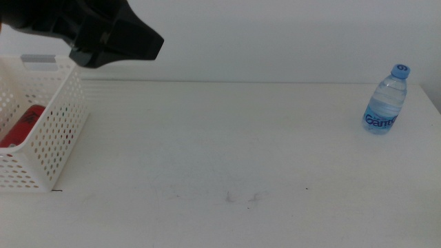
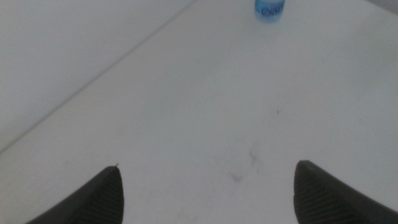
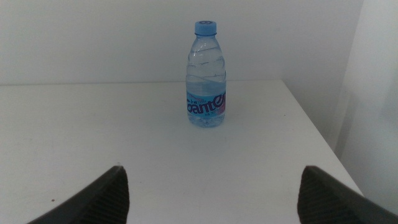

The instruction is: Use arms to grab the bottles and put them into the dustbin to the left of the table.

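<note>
- One water bottle (image 1: 386,101), clear with a blue cap and blue label, stood upright near the far right corner of the white table (image 1: 234,145), well apart from everything else.
- At the table's left edge sat the white perforated dustbin (image 1: 55,131), and a red soda can (image 1: 22,125) showed inside it through the holes; no yellow-liquid bottle could be seen in any view.
- The left gripper (image 2: 208,193) hung above the bin's far corner, its jaws spread wide with nothing between them and only bare table beneath in its wrist view.
- The right gripper (image 3: 214,190) was out of the middle view; its wrist camera faced the water bottle squarely, jaws wide apart and empty, the bottle ahead and not yet between them.
- The step in hand looked like the approach to the last bottle on the table.
- The next move would call for the right gripper to advance until its jaws flanked the bottle's body, then close.
</note>
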You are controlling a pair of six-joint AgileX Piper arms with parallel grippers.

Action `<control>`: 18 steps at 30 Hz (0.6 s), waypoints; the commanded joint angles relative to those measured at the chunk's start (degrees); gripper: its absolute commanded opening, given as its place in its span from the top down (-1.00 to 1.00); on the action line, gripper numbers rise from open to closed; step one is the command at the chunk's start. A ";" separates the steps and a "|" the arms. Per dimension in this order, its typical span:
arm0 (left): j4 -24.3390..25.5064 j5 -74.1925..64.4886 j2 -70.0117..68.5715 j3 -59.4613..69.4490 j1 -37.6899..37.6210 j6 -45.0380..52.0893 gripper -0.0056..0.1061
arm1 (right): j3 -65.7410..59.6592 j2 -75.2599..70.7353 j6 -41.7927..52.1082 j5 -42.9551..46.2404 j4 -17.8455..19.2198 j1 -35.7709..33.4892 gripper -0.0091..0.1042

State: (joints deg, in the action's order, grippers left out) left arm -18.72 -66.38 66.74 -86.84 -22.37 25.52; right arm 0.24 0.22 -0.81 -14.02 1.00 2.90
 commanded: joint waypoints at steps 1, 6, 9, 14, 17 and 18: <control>-0.37 2.24 -0.23 -0.39 -0.39 -0.76 -0.78 | -0.24 -0.22 0.37 0.36 0.16 0.48 -0.72; -3.05 2.77 0.21 -1.28 -0.39 -2.39 -0.78 | -0.24 -0.22 0.37 0.36 0.16 0.48 -0.72; -3.15 -0.18 2.32 -4.03 -0.39 -2.64 -0.78 | -0.24 -0.22 0.37 0.36 0.16 0.48 -0.72; -3.80 -3.58 6.85 -9.80 -0.48 -3.49 -0.78 | -0.24 -0.22 0.37 0.36 0.16 0.48 -0.72; -4.88 -3.58 8.94 -11.96 -0.48 -3.49 -0.78 | -0.24 -0.22 0.37 0.36 0.16 0.48 -0.72; -5.17 -3.58 9.51 -12.57 -0.48 -3.49 -0.78 | -0.24 -0.22 0.37 0.36 0.16 0.48 -0.72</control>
State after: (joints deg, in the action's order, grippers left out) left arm -22.51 -69.82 75.65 -98.30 -22.37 22.65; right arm 0.24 0.22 -0.81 -14.02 1.00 2.90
